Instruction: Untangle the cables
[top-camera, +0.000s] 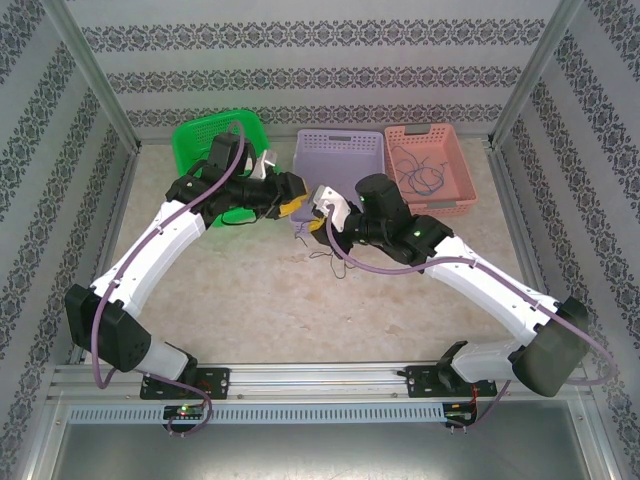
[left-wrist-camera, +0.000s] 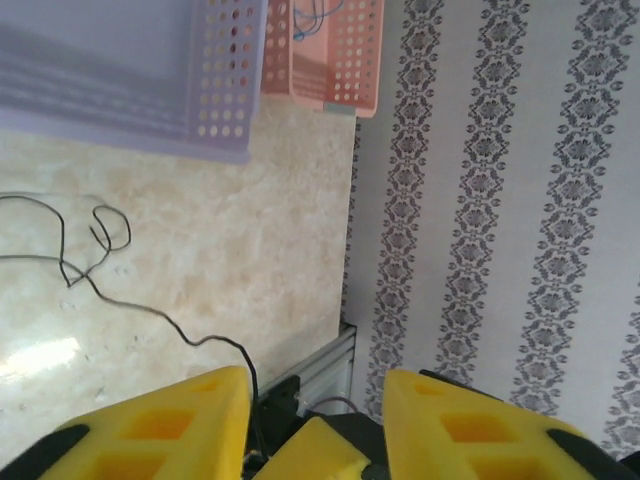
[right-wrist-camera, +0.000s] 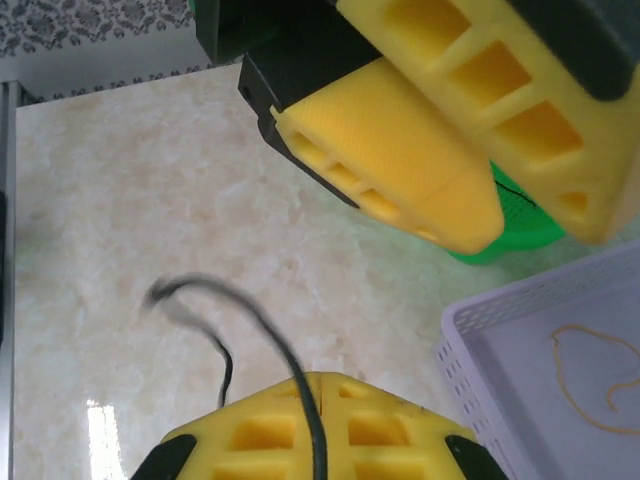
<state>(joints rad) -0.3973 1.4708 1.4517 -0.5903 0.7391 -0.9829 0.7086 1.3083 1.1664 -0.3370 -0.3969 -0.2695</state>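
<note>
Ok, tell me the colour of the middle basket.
The middle basket is pale purple, clearest in the top external view.

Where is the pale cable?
In the right wrist view, the pale cable lies loose inside the purple basket, lower right, next to the green basket.
</note>
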